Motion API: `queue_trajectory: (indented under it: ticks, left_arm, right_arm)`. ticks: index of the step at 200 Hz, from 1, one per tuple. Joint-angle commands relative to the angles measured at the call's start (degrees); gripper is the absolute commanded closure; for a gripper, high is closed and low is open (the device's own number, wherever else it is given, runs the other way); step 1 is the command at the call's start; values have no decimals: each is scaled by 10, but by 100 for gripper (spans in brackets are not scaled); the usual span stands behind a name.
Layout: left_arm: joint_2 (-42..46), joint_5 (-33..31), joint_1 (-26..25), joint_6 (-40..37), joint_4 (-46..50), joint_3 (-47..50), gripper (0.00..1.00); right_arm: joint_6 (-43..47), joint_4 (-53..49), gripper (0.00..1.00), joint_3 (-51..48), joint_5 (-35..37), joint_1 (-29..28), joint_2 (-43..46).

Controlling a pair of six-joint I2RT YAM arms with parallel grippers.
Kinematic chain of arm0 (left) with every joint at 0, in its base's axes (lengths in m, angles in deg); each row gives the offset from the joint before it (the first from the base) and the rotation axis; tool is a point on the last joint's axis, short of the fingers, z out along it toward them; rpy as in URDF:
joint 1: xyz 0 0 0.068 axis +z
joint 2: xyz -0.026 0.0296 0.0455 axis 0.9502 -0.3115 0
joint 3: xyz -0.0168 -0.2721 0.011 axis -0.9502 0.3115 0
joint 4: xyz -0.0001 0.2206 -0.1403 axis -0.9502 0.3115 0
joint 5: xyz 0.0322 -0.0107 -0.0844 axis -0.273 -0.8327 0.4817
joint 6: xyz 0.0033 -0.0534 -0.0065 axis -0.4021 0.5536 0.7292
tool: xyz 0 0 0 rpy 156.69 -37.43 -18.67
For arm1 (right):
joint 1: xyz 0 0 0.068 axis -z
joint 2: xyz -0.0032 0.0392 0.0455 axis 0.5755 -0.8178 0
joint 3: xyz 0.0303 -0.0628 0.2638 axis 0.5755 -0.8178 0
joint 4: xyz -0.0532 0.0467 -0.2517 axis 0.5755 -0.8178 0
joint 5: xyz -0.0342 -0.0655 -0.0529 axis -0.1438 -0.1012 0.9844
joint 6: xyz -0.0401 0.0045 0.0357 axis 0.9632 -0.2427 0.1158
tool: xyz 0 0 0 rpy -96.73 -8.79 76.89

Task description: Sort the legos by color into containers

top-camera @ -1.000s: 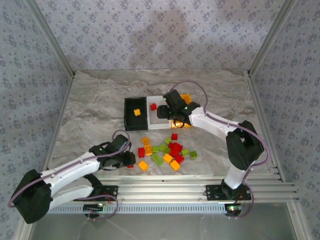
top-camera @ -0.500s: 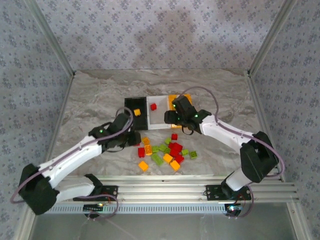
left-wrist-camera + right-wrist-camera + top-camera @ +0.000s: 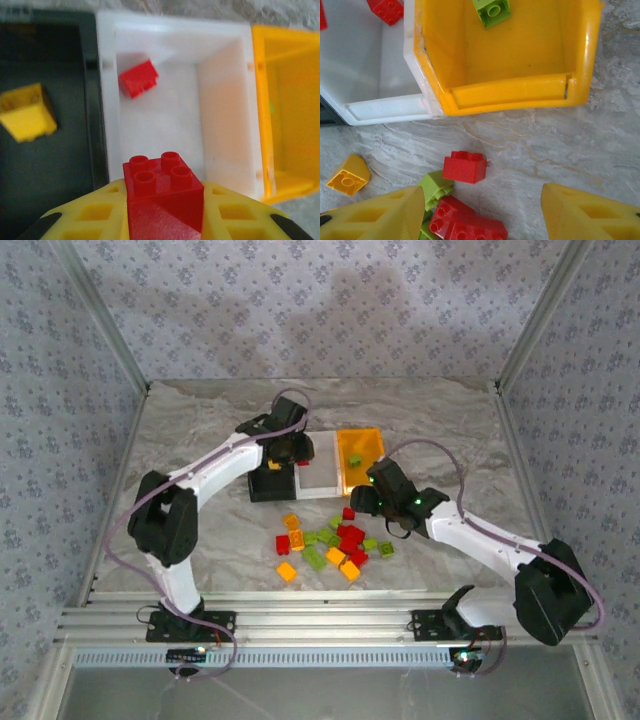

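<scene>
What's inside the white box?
One red lego lies in a corner of the white bin. The left gripper, holding another red brick, is over the bin's far left part.

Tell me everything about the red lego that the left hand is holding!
The red lego is a small, shiny plastic brick with four round studs in a square on one face. It looks whole. The yellow fingers of the left hand pinch it from both sides, shut on it, and nothing else touches it. It is held above the white bin, where a loose red brick lies.
</scene>
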Motion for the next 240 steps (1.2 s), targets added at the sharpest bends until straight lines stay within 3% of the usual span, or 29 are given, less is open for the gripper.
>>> queue_trajectory:
  ticks: [1,36,72,91,137,145,189,240]
  left_arm:
    - [-37,4,-3,-19,24,-62,73]
    - [-82,7,-2,-25,50,-119,57]
    - [-64,18,-4,-23,48,-126,37]
    - [-32,23,-9,-22,45,-111,27]
    - [120,58,-42,-6,-3,19,14]
    - [152,58,-51,-6,-8,47,1]
    - [322,37,-88,30,-26,225,1]
    - [484,2,-89,93,-11,387,1]
  right_arm:
    - [-21,-25,35,-23,15,3,27]
    - [-37,-35,33,-51,18,3,65]
    - [-44,-58,31,-57,26,5,97]
    - [-50,-70,30,-60,29,6,108]
    - [-67,-119,27,-79,24,1,111]
    - [-71,-123,27,-88,21,-2,113]
    - [-92,-111,27,-141,-8,-27,116]
    - [-96,-114,30,-156,3,-40,101]
